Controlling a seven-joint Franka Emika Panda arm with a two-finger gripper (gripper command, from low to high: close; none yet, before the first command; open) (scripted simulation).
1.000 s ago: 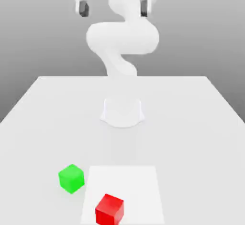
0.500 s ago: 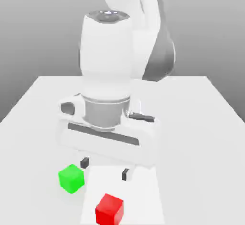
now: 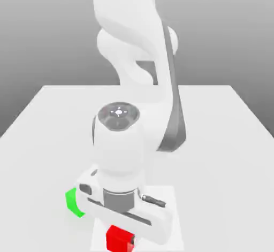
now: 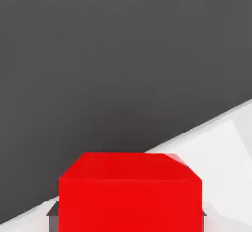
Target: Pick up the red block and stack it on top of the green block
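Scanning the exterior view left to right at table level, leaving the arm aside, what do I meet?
Green block → red block → right-hand edge of the white square.

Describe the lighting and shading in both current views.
Exterior view: bright, even light washes the white tabletop pale, with a small glint on the arm's dark cap; hand view: the red block looks flat and saturated, with faint edge shading.
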